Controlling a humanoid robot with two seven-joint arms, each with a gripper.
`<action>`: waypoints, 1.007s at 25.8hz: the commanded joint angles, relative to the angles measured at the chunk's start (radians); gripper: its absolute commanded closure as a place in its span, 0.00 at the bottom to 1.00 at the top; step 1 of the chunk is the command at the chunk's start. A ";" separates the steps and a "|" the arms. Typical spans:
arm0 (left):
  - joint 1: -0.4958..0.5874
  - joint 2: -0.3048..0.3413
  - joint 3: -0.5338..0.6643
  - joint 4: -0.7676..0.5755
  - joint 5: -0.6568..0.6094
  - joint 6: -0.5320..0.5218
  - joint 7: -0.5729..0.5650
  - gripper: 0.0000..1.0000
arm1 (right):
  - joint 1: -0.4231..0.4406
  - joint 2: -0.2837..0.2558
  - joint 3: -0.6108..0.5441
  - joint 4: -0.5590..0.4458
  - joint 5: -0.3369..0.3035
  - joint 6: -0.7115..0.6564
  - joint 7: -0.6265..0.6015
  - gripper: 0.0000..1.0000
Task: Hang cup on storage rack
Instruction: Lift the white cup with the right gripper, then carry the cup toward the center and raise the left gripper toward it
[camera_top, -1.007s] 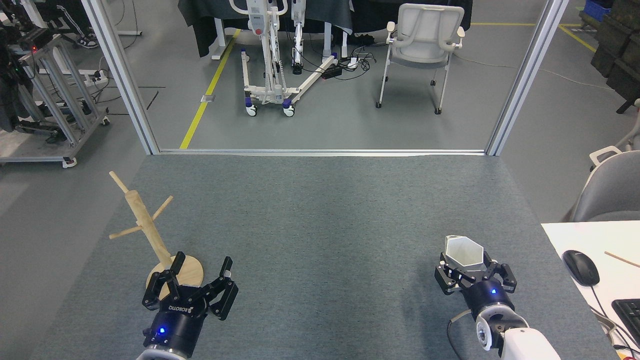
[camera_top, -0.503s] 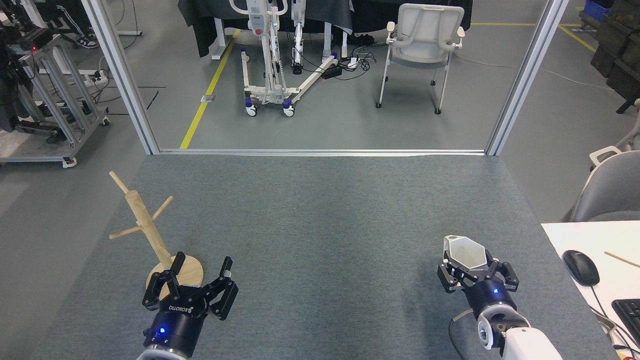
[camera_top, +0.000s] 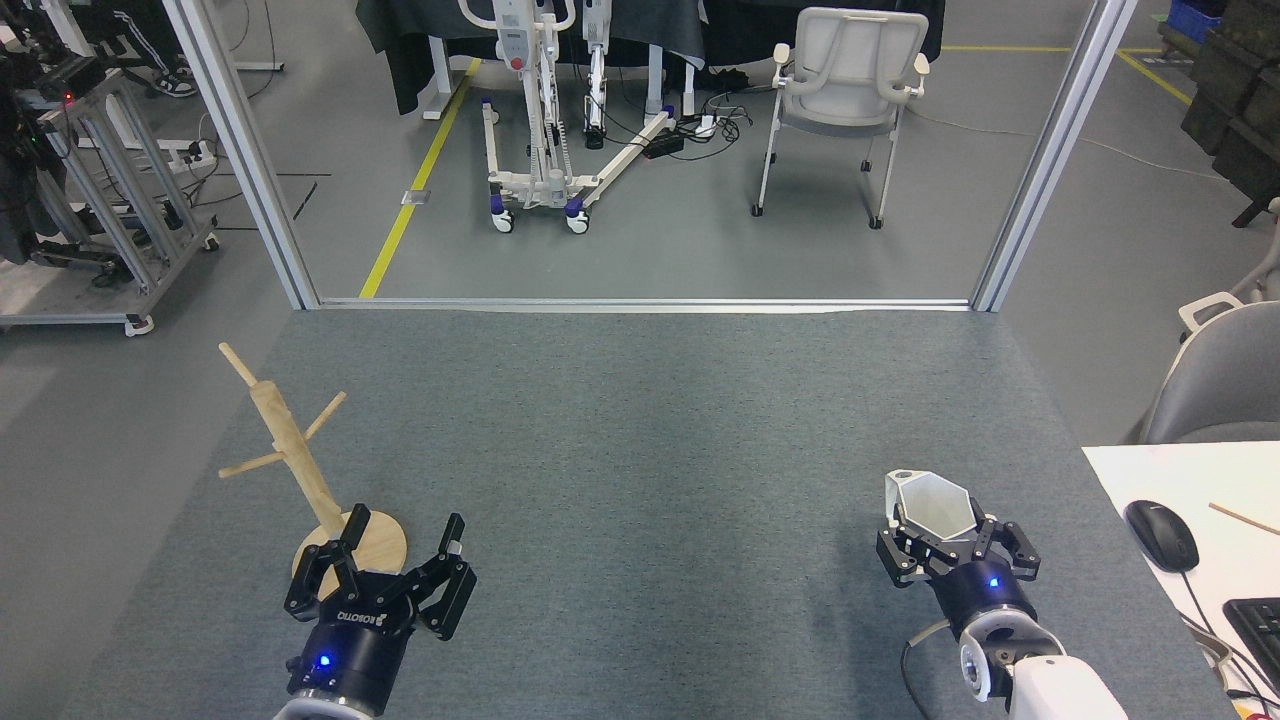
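- The right gripper (camera_top: 950, 545) is pinching the cup (camera_top: 932, 507) from below and from the sides: its dark fingers wrap the lower, tapering part, so the hexagonal mouth stays free and faces up toward the head camera.
- That low hold looks chosen on purpose. With the rim and the handle side left clear of the fingers, a peg can pass through the handle hole without meeting the gripper. The small grey-holed tab at the cup's far-left rim appears to be that handle, though it is too small to be sure.
- The left gripper (camera_top: 385, 568) has its fingers spread wide and holds nothing. It hangs just on the near side of the storage rack (camera_top: 300, 462), overlapping the near edge of the round wooden base in this view; I judge it is placed to steady the rack if needed.
- The storage rack stands on the grey mat (camera_top: 640, 430), its post standing upright, thin pegs angled upward so a hung handle would slide toward the post.
- The cup is well to the right of the storage rack, far apart from it, so the carry across has not yet been done.
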 joint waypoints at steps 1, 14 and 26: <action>0.000 0.000 0.000 -0.002 -0.001 0.000 0.000 0.01 | -0.008 -0.001 -0.003 -0.011 0.011 -0.028 0.005 0.69; 0.000 0.000 0.000 -0.005 -0.001 0.000 0.001 0.01 | -0.086 -0.035 -0.006 -0.078 0.009 -0.186 0.002 0.75; -0.006 0.002 0.000 -0.002 0.001 -0.018 -0.005 0.01 | -0.161 0.036 0.003 -0.121 0.015 -0.312 0.013 0.79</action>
